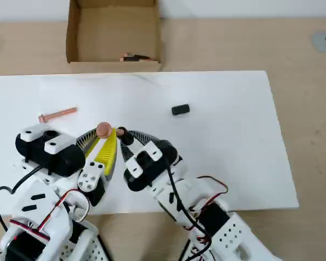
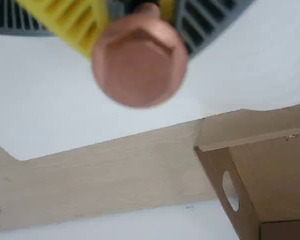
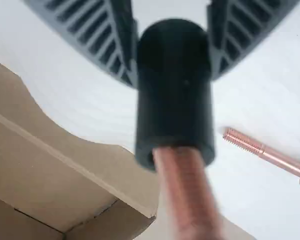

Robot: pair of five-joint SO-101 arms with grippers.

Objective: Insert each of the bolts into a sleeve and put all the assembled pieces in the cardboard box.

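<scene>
Left wrist view: my left claw (image 2: 140,12) clamps a bolt (image 2: 140,65) just behind its head. My right claw (image 3: 172,40) grips a black sleeve (image 3: 174,90), the bolt's shank entering it. I see a spare bolt (image 1: 58,114) and a spare sleeve (image 1: 180,110) lying well apart on the white sheet (image 1: 233,157), the cardboard box (image 1: 72,38) beyond.

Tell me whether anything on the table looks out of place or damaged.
Nothing stands out. A spare bolt and sleeve lie separately on the white sheet, awaiting assembly; one finished piece sits inside the cardboard box.
</scene>
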